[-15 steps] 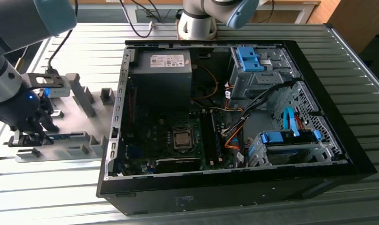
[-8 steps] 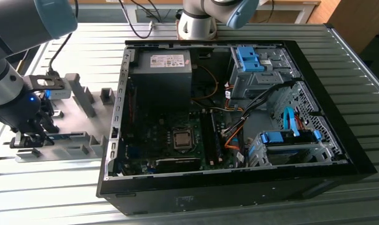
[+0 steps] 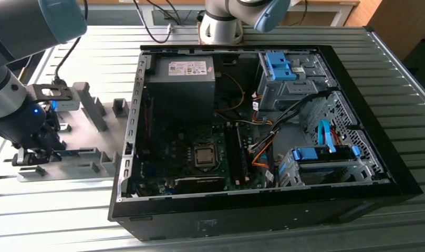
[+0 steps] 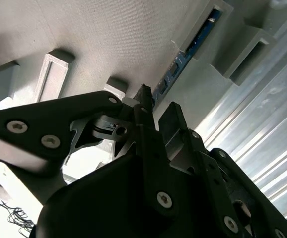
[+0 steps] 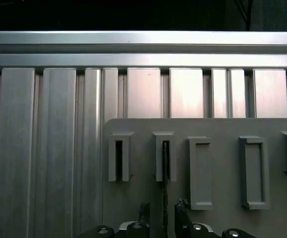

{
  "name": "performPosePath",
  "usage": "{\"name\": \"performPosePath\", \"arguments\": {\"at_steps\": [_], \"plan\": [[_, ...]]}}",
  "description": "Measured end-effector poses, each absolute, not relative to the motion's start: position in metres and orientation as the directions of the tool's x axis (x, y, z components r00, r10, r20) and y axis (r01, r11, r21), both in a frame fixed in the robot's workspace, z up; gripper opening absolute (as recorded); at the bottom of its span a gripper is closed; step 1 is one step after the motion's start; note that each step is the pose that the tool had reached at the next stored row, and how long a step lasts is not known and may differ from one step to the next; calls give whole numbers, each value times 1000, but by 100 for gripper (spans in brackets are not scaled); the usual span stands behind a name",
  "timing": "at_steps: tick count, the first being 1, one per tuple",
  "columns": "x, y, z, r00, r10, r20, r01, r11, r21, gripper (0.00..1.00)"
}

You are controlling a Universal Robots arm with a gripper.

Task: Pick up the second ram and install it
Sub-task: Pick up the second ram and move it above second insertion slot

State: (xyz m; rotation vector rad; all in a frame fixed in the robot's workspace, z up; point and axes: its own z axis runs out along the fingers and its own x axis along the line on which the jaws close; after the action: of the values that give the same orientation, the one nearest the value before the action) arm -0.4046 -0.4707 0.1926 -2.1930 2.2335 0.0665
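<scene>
Straddling the second ram (image 5: 165, 168) — tool (image 5: 162, 205) spread | gaps both sides

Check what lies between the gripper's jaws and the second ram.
Nothing: in the first wrist view the gripper straddles the second ram, bare fixture plate showing either side.
</scene>
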Motion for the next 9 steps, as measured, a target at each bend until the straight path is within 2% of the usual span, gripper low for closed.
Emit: {"name": "performPosePath", "arguments": {"at_steps": [5, 6, 9], "plan": [[-405, -471, 193, -19, -999, -37, -1000, 18, 23, 32], [-405, -471, 193, -19, -999, -37, -1000, 18, 23, 25], [-405, -471, 193, -19, -999, -37, -1000, 18, 23, 25]]}}
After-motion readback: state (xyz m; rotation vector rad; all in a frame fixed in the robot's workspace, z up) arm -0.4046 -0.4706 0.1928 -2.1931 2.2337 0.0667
